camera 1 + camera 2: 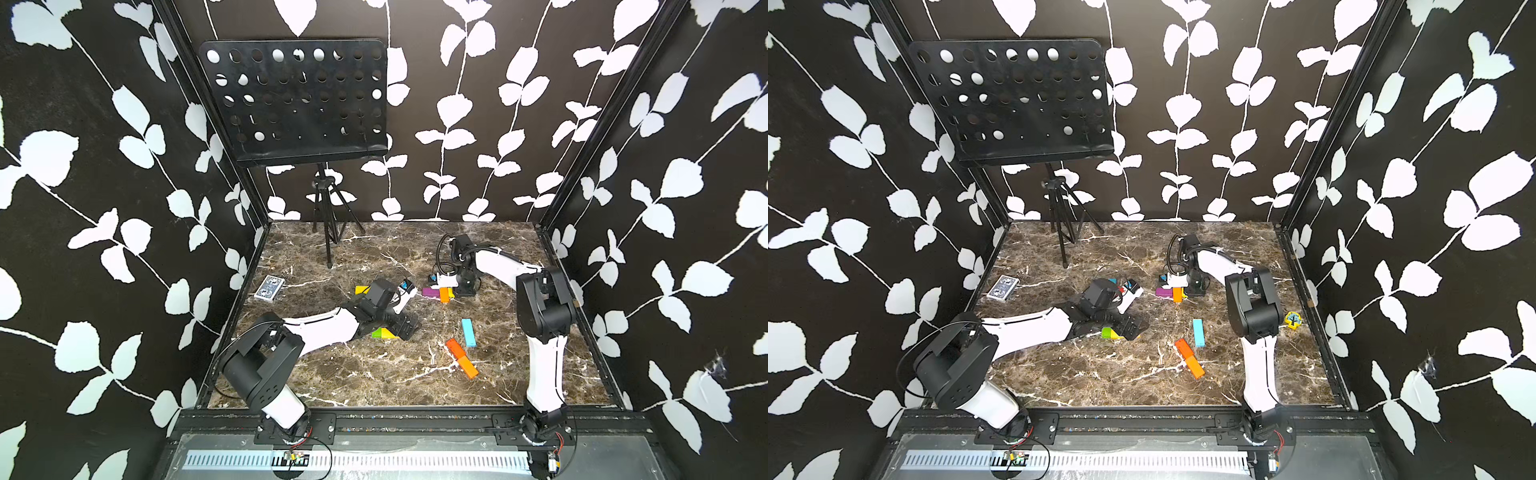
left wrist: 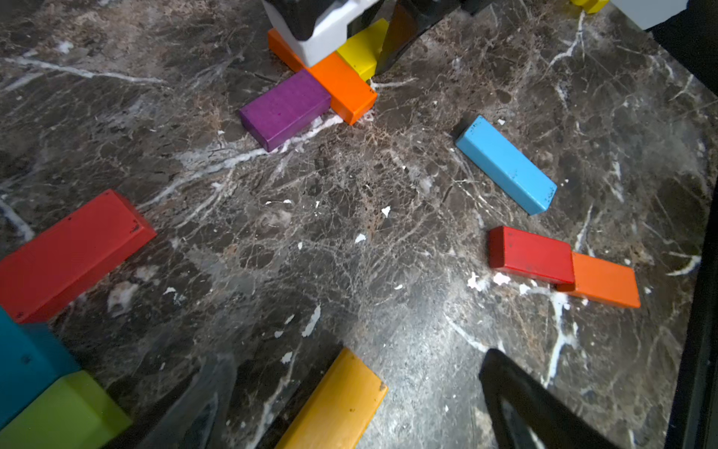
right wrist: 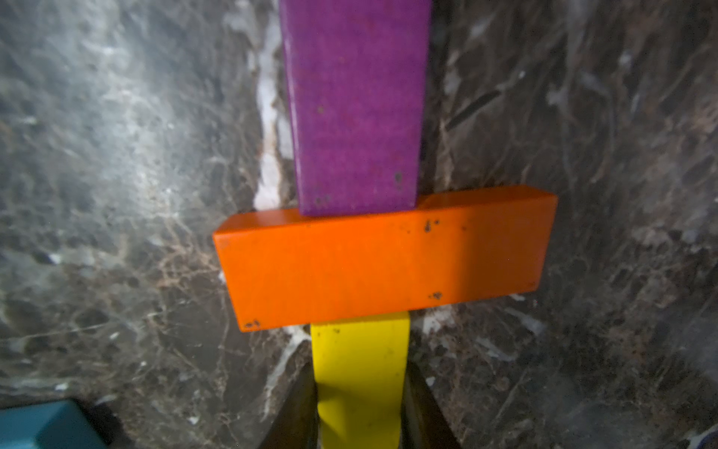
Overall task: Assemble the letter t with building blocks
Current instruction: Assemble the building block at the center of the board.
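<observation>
Stem placement: right gripper (image 3: 359, 408) pinches the yellow block (image 3: 359, 357), butted against the orange block (image 3: 384, 256) opposite the purple block (image 3: 355, 109). Release should probably be straight up, without nudging. Left gripper (image 2: 355, 357) stands spread wide.

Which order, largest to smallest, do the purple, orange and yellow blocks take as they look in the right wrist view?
1. orange block, fully in view.
2. purple block, nearly as large; cut by the frame, so unsure against orange.
3. yellow block, smallest showing; partly out of frame.
</observation>
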Robot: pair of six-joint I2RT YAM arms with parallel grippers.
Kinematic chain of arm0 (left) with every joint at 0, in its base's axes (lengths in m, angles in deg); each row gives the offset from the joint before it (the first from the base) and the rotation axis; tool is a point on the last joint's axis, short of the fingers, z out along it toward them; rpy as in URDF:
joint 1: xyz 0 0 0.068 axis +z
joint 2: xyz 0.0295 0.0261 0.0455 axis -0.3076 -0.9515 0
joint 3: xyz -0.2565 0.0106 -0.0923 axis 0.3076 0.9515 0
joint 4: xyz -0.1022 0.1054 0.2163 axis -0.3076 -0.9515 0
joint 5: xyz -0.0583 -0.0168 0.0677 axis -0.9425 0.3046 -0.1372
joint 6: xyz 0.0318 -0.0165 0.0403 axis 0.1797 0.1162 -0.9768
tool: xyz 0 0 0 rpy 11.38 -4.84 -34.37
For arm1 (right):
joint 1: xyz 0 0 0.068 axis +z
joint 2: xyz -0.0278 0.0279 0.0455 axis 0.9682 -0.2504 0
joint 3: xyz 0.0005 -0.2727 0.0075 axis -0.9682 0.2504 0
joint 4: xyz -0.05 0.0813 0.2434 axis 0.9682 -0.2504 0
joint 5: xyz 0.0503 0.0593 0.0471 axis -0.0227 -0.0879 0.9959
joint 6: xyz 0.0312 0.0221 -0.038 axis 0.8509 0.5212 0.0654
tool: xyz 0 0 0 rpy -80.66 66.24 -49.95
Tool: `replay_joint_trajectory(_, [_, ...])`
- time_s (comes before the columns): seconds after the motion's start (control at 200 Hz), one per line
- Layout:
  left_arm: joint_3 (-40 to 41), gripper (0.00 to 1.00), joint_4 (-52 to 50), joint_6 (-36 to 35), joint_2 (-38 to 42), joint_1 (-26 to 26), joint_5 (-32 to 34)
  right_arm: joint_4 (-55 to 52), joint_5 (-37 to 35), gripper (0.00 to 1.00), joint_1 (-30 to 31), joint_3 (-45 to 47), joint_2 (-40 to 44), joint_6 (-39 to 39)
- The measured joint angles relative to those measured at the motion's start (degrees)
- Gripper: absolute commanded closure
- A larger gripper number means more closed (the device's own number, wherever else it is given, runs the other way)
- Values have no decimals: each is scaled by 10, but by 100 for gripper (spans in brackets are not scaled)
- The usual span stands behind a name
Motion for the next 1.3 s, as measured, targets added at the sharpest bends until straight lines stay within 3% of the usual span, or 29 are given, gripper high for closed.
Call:
replay_joint_trajectory(0.85, [1, 1, 6, 4, -7, 0, -4, 8, 0, 80, 1, 9, 4, -13])
replay_joint_trajectory(1.301, [1, 1, 14, 7, -8, 0, -5, 11, -1, 64, 2, 12, 5, -13])
